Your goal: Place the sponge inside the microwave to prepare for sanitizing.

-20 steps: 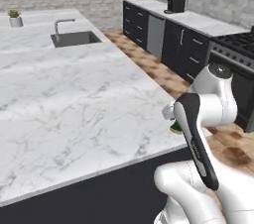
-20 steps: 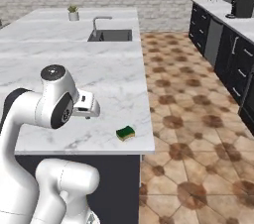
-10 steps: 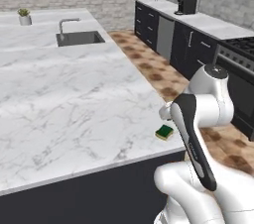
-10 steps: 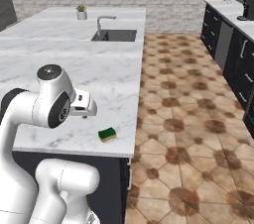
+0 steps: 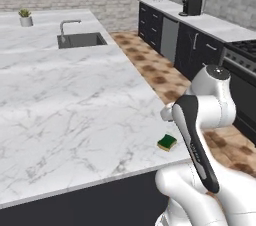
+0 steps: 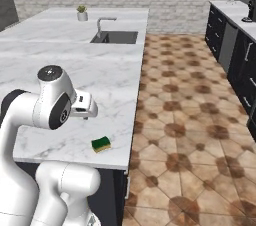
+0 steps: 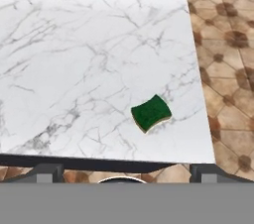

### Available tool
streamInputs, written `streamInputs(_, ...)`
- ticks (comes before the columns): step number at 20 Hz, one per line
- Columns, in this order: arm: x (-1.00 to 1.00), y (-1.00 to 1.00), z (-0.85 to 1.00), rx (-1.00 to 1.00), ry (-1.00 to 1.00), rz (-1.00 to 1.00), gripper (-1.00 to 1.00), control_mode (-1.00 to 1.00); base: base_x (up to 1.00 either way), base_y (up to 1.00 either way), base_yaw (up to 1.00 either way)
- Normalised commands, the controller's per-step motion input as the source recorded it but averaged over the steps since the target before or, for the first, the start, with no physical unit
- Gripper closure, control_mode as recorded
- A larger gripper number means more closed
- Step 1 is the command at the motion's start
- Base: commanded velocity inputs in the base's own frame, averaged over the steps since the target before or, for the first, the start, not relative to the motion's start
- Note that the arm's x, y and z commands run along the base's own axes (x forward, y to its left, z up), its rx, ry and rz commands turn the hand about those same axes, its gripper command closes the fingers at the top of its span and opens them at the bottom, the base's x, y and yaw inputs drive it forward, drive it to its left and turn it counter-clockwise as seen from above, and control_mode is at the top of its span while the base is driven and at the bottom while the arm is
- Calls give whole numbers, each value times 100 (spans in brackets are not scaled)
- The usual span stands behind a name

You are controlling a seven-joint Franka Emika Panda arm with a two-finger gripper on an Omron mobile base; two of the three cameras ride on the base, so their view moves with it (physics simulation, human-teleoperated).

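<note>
The sponge (image 5: 167,142) (image 6: 101,144) lies flat on the white marble island, green face up with a thin yellow layer at its side, close to the front right corner. In the hand view the sponge (image 7: 151,113) sits a little below and right of centre, apart from my gripper (image 7: 126,171). The gripper's two dark fingertips (image 7: 47,169) stand wide apart at the bottom, open and holding nothing, over the counter's front edge. The hand hovers above the counter, behind and left of the sponge. The microwave is out of view.
The island top (image 5: 75,100) carries a sink (image 5: 81,39) with a faucet and a small potted plant (image 5: 25,17) at the far end. A tiled aisle (image 6: 190,120) runs to the right, with dark cabinets, a coffee machine (image 5: 192,5) and a stove (image 5: 240,50) beyond.
Both base views have shifted as the base drove, so the sponge now sits lower and more in the open beside the arm. The arm's pose looks unchanged.
</note>
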Motion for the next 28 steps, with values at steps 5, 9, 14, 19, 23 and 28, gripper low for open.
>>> streamInputs(5,0,0,0,0,0,0,-100,100,22,0,4)
streamInputs(9,0,0,0,0,0,0,-100,100,0,0,0)
streamInputs(14,0,0,0,0,0,0,-100,100,0,0,0)
streamInputs(19,0,0,0,0,0,0,-100,100,0,0,0)
streamInputs(23,0,0,0,0,0,0,-100,100,0,0,0)
streamInputs(28,0,0,0,0,0,0,-100,-100,0,0,0)
